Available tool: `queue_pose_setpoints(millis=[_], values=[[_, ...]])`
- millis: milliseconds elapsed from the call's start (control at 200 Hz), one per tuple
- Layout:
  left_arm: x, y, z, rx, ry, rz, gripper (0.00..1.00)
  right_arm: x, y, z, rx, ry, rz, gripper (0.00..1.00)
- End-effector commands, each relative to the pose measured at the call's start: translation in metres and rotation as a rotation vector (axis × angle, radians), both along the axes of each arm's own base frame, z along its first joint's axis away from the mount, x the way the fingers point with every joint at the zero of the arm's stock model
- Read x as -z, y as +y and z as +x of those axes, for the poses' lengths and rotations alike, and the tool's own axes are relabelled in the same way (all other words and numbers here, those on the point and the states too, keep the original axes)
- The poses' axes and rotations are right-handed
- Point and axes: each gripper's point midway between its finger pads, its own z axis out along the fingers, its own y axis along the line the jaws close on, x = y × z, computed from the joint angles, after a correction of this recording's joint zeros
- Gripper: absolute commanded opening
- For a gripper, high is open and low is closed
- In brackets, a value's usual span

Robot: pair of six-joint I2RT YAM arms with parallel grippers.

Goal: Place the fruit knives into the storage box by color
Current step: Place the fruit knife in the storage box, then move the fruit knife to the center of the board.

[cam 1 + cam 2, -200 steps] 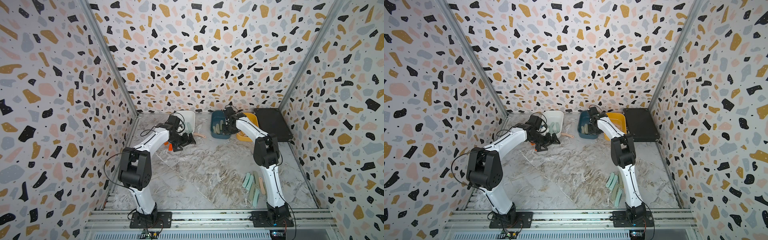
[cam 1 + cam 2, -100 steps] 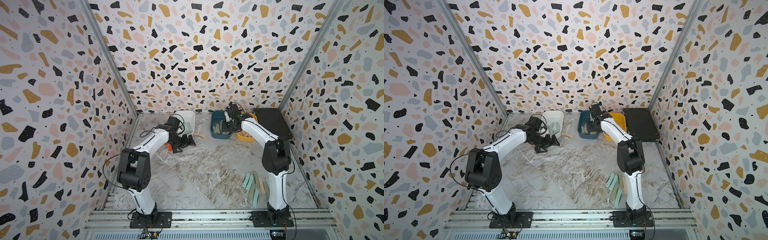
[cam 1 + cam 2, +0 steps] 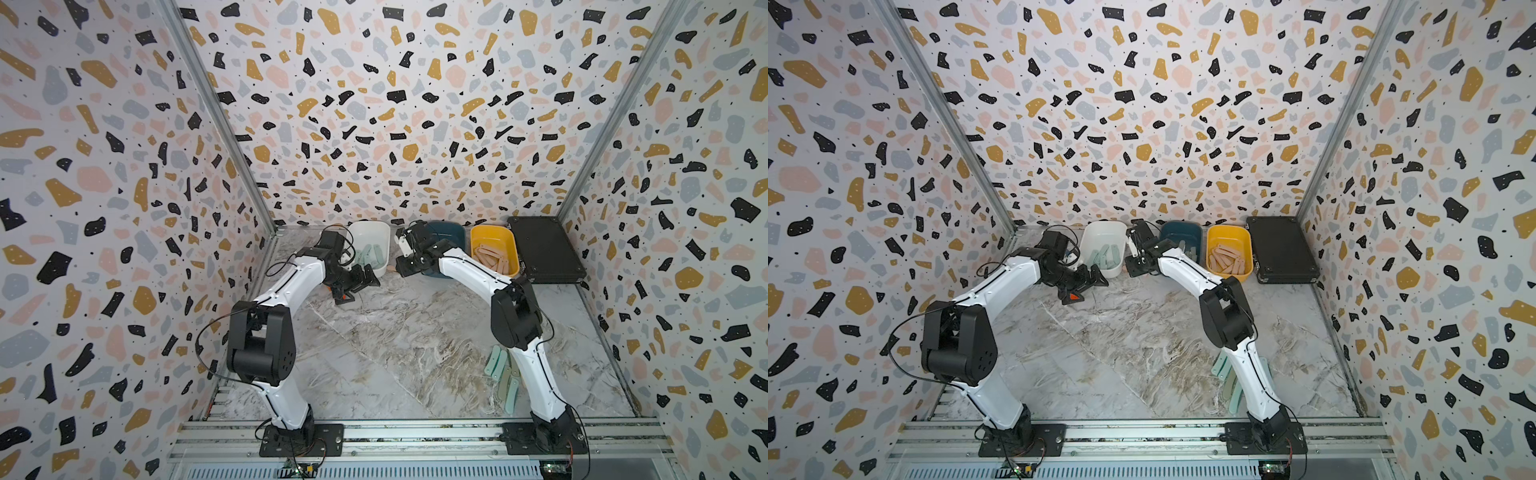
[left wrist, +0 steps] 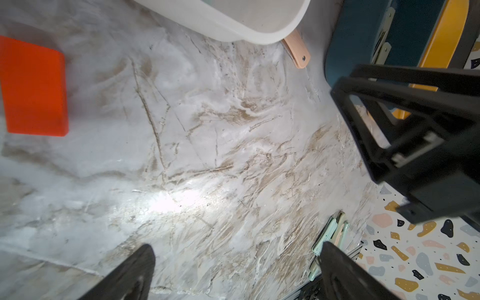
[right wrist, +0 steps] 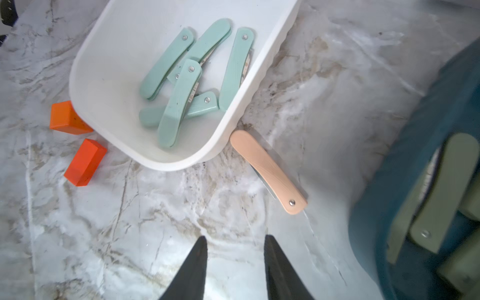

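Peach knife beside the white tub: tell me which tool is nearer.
Right. The right tool hovers close beside the peach knife; the left tool is farther off, near the orange block.

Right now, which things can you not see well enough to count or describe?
- Loose knives by the right arm's base: the arm covers part of the pile in both top views.
- Dark teal tub: contents blurred and cut off in the right wrist view, partly covered by the right arm in both top views.
- Peach knife: one end hidden under the white tub's rim in the left wrist view.
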Motion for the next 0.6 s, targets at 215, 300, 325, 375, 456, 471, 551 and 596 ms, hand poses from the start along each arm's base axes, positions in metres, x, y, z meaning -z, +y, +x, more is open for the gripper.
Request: queue_pose_setpoints(millis=[215, 300, 325, 375, 456, 471, 551, 596], values=[[-0.003, -0.001, -0.016, 0.021, -0.001, -0.015, 0.99, 0.010, -0.003, 0.020, -0.008, -0.036, -0.092, 0.44], [-0.001, -0.002, -0.018, 0.023, 0.006, -0.022, 0.99, 0.017, -0.003, 0.023, -0.012, -0.031, -0.107, 0.49], [0.000, -0.001, -0.018, 0.022, 0.007, -0.023, 0.99, 0.020, -0.003, 0.024, -0.012, -0.026, -0.111, 0.50], [-0.001, -0.002, -0.018, 0.023, 0.003, -0.025, 0.99, 0.024, -0.001, 0.026, -0.018, -0.020, -0.113, 0.51], [-0.002, -0.002, -0.019, 0.025, 0.003, -0.026, 0.99, 0.030, 0.004, 0.028, -0.027, -0.010, -0.103, 0.57], [-0.002, -0.002, -0.019, 0.025, 0.002, -0.025, 0.99, 0.032, 0.005, 0.028, -0.029, -0.007, -0.102, 0.58], [-0.004, -0.001, -0.020, 0.025, -0.004, -0.026, 0.99, 0.038, 0.009, 0.030, -0.033, -0.001, -0.097, 0.62], [-0.004, -0.001, -0.021, 0.025, -0.005, -0.028, 0.99, 0.043, 0.010, 0.032, -0.031, 0.009, -0.096, 0.63]])
